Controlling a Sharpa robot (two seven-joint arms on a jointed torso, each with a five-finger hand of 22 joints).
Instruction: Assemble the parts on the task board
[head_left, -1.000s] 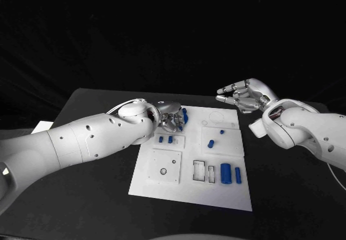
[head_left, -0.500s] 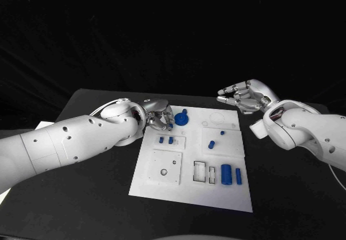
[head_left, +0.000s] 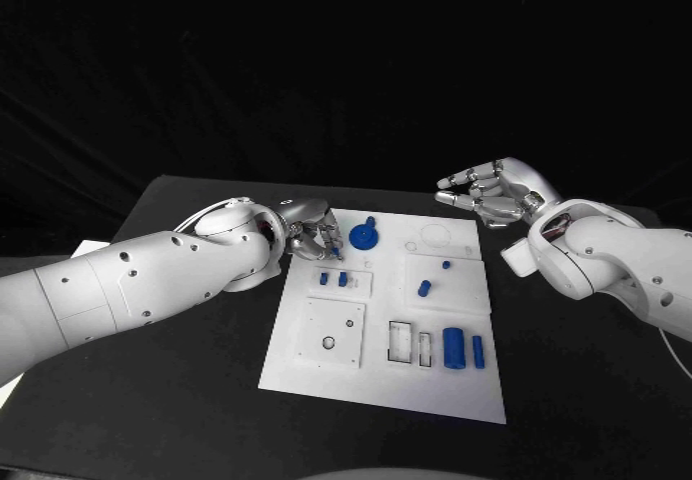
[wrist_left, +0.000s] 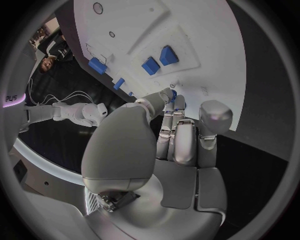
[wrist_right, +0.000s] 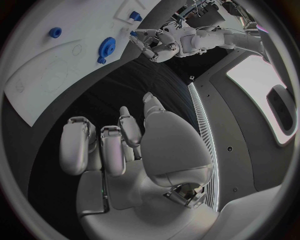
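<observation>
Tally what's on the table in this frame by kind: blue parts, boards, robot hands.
Blue parts visible on the board: 8, including the gear and the large cylinder
Task board: 1
Hands: 2, left hand and right hand
Total: 11

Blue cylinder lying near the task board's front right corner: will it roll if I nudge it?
Probably. The blue cylinder lies on its side on the flat task board, so a sideways push should roll it. It looks rigid and light, likely smooth plastic, perhaps slippery.
</observation>
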